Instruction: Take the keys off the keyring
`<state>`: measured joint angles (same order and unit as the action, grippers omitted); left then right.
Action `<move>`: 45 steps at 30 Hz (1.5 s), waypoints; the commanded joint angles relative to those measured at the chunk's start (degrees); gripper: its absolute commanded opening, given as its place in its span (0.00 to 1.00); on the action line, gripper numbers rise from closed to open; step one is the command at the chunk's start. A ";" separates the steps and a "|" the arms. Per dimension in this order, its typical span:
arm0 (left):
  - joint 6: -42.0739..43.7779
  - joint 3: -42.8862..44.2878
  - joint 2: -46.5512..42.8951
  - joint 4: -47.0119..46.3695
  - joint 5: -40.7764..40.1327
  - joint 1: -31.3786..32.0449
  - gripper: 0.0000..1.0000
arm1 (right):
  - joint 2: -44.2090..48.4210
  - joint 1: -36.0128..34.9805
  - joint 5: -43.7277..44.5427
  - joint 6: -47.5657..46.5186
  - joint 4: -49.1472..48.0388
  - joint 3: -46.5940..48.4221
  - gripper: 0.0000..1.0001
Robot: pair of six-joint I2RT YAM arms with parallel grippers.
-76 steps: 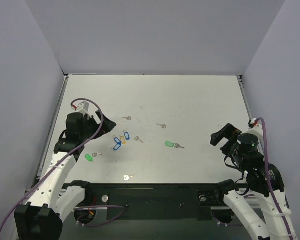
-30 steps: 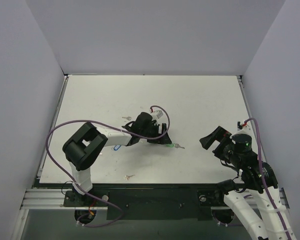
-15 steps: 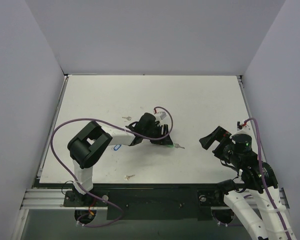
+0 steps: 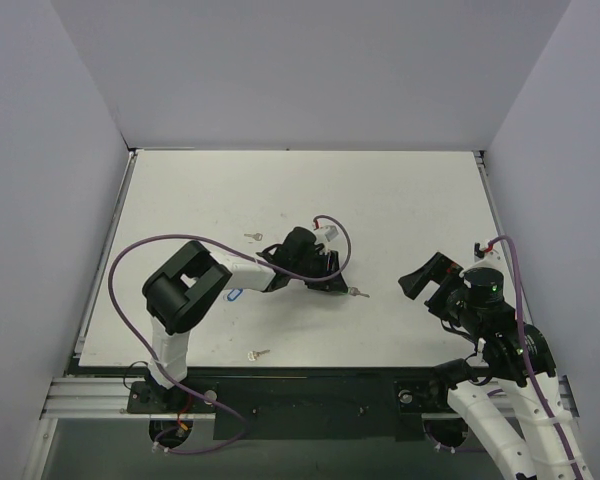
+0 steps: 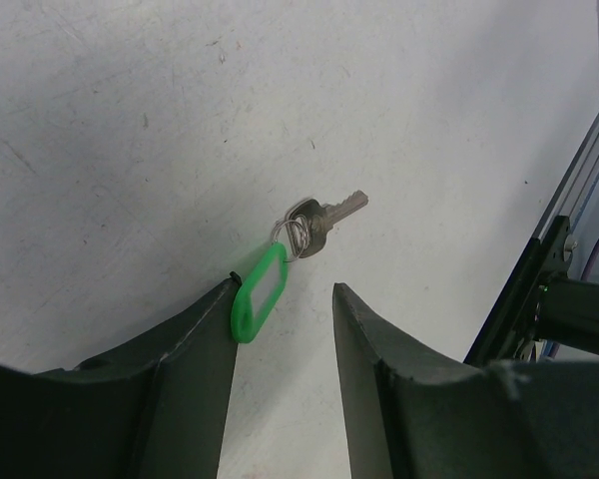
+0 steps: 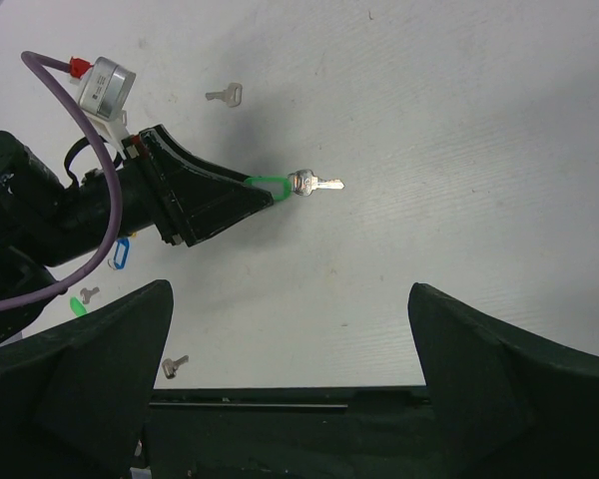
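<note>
The light-green key tag (image 5: pixel 260 292) is tilted up on the white table, joined by a thin metal ring (image 5: pixel 295 228) to a silver key (image 5: pixel 324 213). My left gripper (image 5: pixel 283 299) is open, low over the table, with the tag's near end between its jaws and touching the left finger (image 5: pixel 205 329). In the top view the left gripper (image 4: pixel 332 283) covers the tag and the key (image 4: pixel 355 293) sticks out to its right. The right wrist view shows the tag (image 6: pixel 268 184) and the key (image 6: pixel 314 184). My right gripper (image 4: pixel 421 282) is open and empty, well right of them.
Loose silver keys lie behind the left arm (image 4: pixel 253 237) and near the front edge (image 4: pixel 259 354). A blue tag (image 4: pixel 234 295) lies beside the left forearm, and a brighter green tag (image 6: pixel 78 302) shows in the right wrist view. The table's front rail (image 6: pixel 299 399) lies under the right gripper.
My left arm swung from the far left across to the green tag and has edged slightly right onto it. My right gripper shifted a little left and lower early on, then stayed still.
</note>
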<state>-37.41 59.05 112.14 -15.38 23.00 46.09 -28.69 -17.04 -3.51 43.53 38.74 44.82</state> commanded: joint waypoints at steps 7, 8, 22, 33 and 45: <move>0.23 2.39 2.29 -1.23 0.99 0.58 0.48 | -1.11 -0.45 -0.36 0.33 -0.77 0.97 1.00; 0.23 2.39 2.38 -1.23 0.99 0.58 0.48 | -1.02 -0.45 -0.36 0.33 -0.77 0.89 1.00; -0.03 3.88 4.49 -1.67 2.04 0.67 0.29 | -0.84 -0.45 -0.27 0.42 -0.86 0.18 1.00; -1.88 3.97 0.64 -1.85 3.19 0.94 0.00 | -0.40 -0.45 -1.06 2.08 -0.95 0.35 0.99; -2.76 5.81 -14.57 9.04 -0.32 3.66 0.00 | 2.75 -0.45 -2.02 12.10 -5.51 1.59 0.99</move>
<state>-39.88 61.82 103.83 -10.68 24.27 48.25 -28.18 -17.04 -3.99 50.57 37.63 44.88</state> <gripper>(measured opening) 0.044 0.992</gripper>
